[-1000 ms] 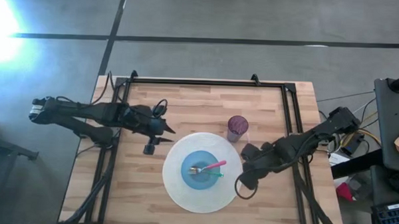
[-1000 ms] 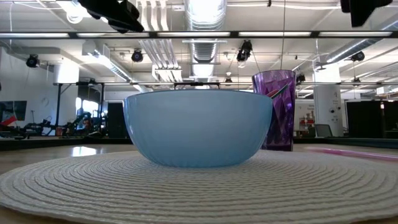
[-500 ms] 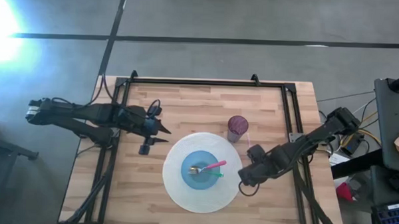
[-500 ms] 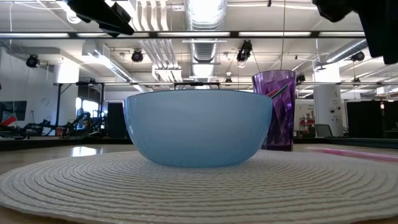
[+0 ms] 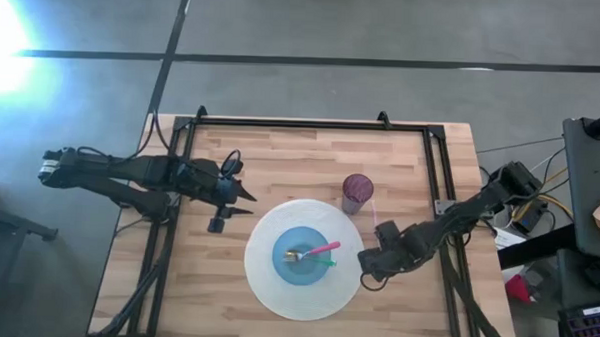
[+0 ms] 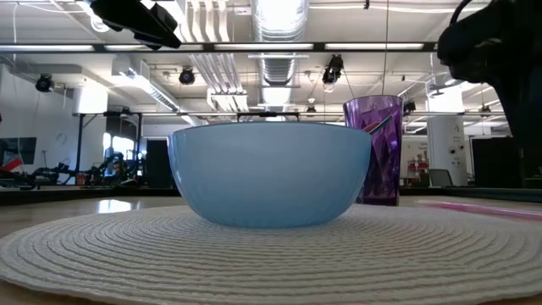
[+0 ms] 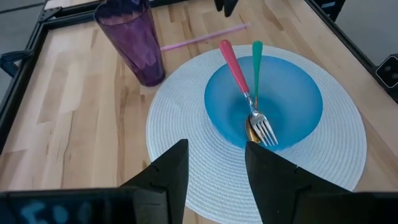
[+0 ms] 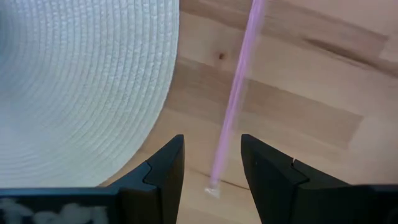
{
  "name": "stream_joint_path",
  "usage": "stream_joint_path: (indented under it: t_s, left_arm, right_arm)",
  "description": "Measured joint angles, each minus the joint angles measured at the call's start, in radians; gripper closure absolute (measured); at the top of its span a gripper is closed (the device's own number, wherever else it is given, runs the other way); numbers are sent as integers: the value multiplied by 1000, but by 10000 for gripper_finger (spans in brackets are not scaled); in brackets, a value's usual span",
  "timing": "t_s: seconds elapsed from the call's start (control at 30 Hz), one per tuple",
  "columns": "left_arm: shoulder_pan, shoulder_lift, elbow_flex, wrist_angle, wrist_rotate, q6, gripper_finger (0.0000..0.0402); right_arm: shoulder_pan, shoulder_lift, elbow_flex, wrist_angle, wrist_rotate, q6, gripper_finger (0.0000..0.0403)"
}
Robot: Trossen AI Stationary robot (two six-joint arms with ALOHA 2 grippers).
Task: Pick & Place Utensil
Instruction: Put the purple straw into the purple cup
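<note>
Over the straw (image 8: 233,106), right gripper (image 8: 211,163) lowered.

Left arm stretched in from the worktop's left edge, left gripper (image 5: 241,196) held above the board with fingers parted, right arm bent in from the right edge, right gripper (image 5: 367,266) low, fingers (image 8: 158,168) apart

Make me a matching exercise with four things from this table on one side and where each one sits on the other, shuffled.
Things:
1. fork
2. pink straw
3. purple cup
4. blue bowl

Places:
A. standing on the wood beside the placemat
B. in the middle of the placemat
C. lying on the wood, in line with the right claw
D. lying in the bowl

Pairs: 1-D, 2-C, 3-A, 4-B
</note>
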Motion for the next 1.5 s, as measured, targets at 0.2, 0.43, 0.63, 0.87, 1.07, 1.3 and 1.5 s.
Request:
stream_joint_path:
  t_s: [0.2, 0.43, 0.63, 0.87, 1.07, 1.3, 1.5]
  left_arm:
    - [0, 0, 0, -2, 0, -1, 250]
    - [0, 0, 0, -2, 0, -2, 250]
    - [0, 0, 0, -2, 0, -2, 250]
    - [0, 0, 0, -2, 0, -3, 250]
    - [0, 0, 0, -2, 0, -3, 250]
    - [0, 0, 0, -2, 0, -3, 250]
    - [0, 0, 0, -2, 0, -3, 250]
  right_arm:
    - [0, 14, -46, 53, 0, 43, 257]
    - [-1, 90, -33, 71, -8, 8, 265]
    - [-2, 151, -15, 70, -39, -13, 263]
    - [-3, 193, -19, 70, -74, -8, 258]
    - [-6, 209, -25, 72, -110, -8, 271]
    - [-8, 208, -41, 85, -129, -7, 288]
    - [-8, 204, -56, 113, -151, -4, 303]
